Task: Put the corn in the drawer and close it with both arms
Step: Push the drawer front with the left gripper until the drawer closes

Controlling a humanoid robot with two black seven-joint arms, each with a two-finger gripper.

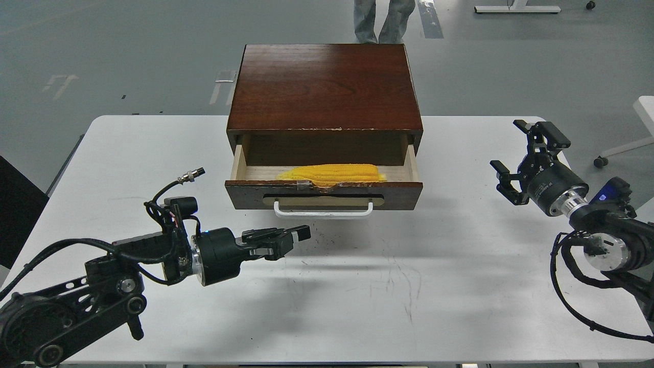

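White tabletop (460, 286): corn (332, 174) lies inside the open drawer (324, 194). Left gripper (301, 233), fingers together and empty, sits at the handle's 7 o'clock; right gripper (526, 158) is spread, empty. A one-sided push could skew the cabinet (325, 87).

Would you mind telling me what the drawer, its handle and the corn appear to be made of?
The drawer looks like wood: a dark brown glossy front with chipped edges, and pale unfinished boards inside. Its handle is a smooth white bar, probably painted metal or plastic; I cannot tell which. The corn lying inside is uniformly bright yellow with a slight sheen, so probably a plastic or rubber replica, though that is a guess.
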